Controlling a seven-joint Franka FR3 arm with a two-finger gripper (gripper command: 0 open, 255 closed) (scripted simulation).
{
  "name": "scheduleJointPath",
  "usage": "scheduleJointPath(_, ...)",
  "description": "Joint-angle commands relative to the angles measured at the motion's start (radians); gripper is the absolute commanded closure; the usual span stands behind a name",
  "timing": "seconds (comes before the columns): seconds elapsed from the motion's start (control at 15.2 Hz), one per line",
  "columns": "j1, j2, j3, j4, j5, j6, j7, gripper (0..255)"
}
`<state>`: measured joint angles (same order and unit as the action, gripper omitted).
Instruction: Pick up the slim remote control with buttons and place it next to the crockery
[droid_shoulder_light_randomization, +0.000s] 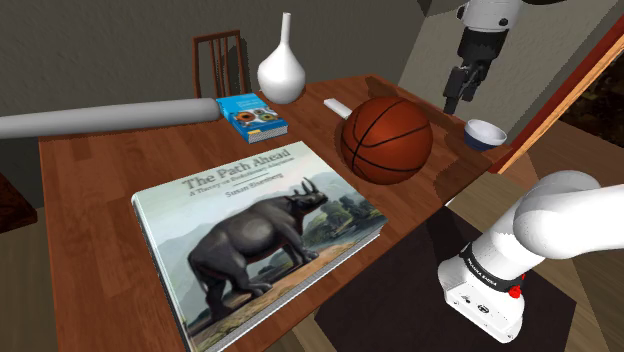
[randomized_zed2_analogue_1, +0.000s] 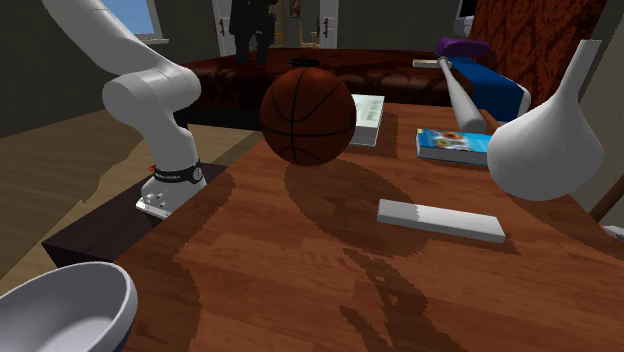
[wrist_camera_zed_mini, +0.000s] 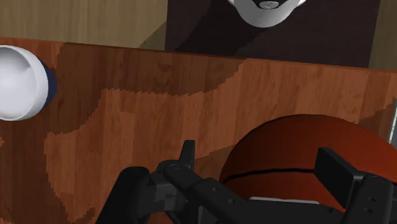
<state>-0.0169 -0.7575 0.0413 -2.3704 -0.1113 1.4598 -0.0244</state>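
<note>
remote (droid_shoulder_light_randomization: 336, 105) half hidden behind basketball (droid_shoulder_light_randomization: 388, 138), bowl (randomized_zed2_analogue_1: 60, 300) cropped

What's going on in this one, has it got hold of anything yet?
Not yet. The arm's end effector hangs open and empty above the table, between the basketball and the white bowl. The slim white remote lies flat on the wood near the ball, untouched and well apart from the bowl.
</note>
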Motion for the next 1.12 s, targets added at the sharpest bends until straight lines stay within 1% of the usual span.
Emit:
scheduleJointPath(0.0,0.0,0.0,0.0,0.0,0.0,0.0,0.0,0)
scheduleJointPath(0.26,-0.012,0.12,-0.027,0.01,-0.007,0.128,-0.007,0)
scheduleJointPath(0.53,-0.021,0.252,-0.052,0.043,-0.01,0.245,-0.016,0)
scheduleJointPath(1.06,-0.038,0.535,-0.093,0.173,0.008,0.433,-0.045,0)
